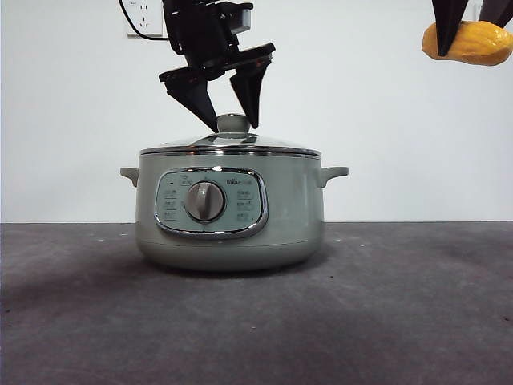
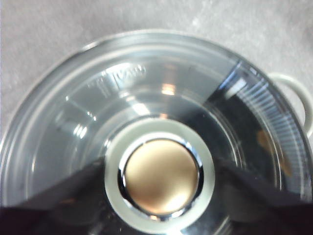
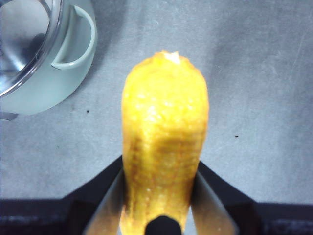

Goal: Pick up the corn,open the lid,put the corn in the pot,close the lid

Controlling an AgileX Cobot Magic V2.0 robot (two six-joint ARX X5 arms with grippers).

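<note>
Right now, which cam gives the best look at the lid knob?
Left wrist view: the knob fills the picture from above, between the open left gripper. Front view shows it side-on, small. Right wrist view shows only the lid's rim.

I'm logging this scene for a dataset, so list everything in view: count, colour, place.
pot: one, sage-green, on the dark table, centre
lid: one, glass with metal rim and green knob, closed on the pot
corn: one, yellow-orange, held in the air off to one side of the pot
table: one, dark grey, under the pot
wall socket: one, white, on the wall behind
left gripper: one, black, open, jaws either side of the knob
right gripper: one, black, shut on the corn
</note>
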